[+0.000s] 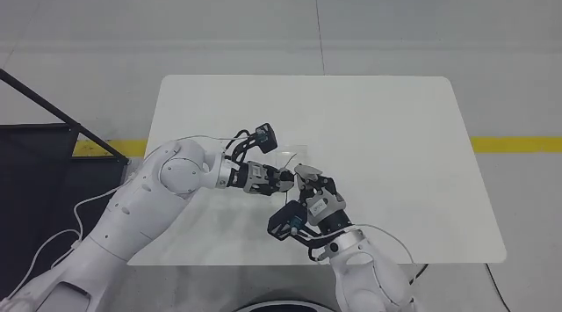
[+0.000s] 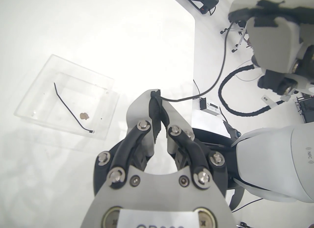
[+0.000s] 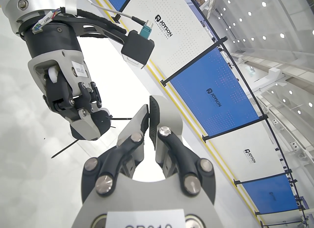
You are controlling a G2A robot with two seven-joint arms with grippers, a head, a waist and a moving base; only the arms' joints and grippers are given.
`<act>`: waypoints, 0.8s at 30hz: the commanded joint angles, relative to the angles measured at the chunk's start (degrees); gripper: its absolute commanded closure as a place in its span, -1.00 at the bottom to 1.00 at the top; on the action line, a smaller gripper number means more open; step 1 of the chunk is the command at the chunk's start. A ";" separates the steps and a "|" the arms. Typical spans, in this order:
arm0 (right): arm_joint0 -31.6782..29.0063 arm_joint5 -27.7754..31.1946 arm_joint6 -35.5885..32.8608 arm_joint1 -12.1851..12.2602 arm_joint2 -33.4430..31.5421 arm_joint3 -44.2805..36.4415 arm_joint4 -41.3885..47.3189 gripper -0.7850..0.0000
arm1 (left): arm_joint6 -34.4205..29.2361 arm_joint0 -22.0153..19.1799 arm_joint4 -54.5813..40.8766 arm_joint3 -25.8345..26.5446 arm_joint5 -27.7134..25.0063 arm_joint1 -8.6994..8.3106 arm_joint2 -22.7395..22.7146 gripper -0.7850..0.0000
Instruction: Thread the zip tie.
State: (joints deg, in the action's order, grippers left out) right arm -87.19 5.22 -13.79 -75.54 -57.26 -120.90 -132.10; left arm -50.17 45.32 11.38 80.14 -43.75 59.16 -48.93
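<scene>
Right, the zip tie (image 3: 122, 118) is up in the air over the middle of the table (image 1: 395, 119), strung between my two pincers rather than lying on anything. From the right wrist I see a short straight run of black strap bridging the gap, with a small nub at one end that I take for the head, though it is too small to be sure. The left pincer (image 3: 98, 122) is clamped on that end, pads together, and a loose length of strap pokes out past it on the side away from the right pincer (image 3: 149, 110). That one is closed on the other end of the bridging run, fingertips pressed flat with the strap vanishing between them. In the left wrist view the strap leaves my own closed fingertips and heads off towards the other arm. As for progress, my read is that the tie is off the table, in hand at both ends and lined up, so the grasping is done. Whether the tip has gone into the head I cannot tell, since the pads hide the join. What looks left is feeding the tail through and drawing it until a loop closes. Off to one side on the table sits a clear tray (image 2: 32, 101) with a second tie (image 2: 68, 106) lying flat in it next to a small brownish speck (image 2: 84, 115), well apart from both pincers
</scene>
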 commanded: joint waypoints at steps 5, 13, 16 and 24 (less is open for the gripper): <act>0.22 -0.82 2.59 0.09 0.37 0.50 -2.55 1.00 | 0.69 0.42 0.50 0.38 0.60 0.00 -0.02 1.00; -1.41 -6.32 5.74 0.23 1.54 1.06 -10.64 1.00 | 1.39 1.65 1.72 1.75 0.89 -0.30 -0.63 1.00; -1.53 -5.59 6.34 0.28 1.71 0.99 -11.74 1.00 | 1.45 1.76 1.25 1.85 0.48 -0.37 -0.86 1.00; -2.30 -3.40 10.85 0.75 1.21 0.84 -14.24 1.00 | 0.78 1.89 -0.79 1.60 0.02 -0.58 -1.37 1.00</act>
State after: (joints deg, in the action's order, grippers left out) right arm -89.32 1.30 -3.82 -74.90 -55.89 -120.01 -146.22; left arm -49.38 47.18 10.83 81.83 -43.92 58.59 -50.22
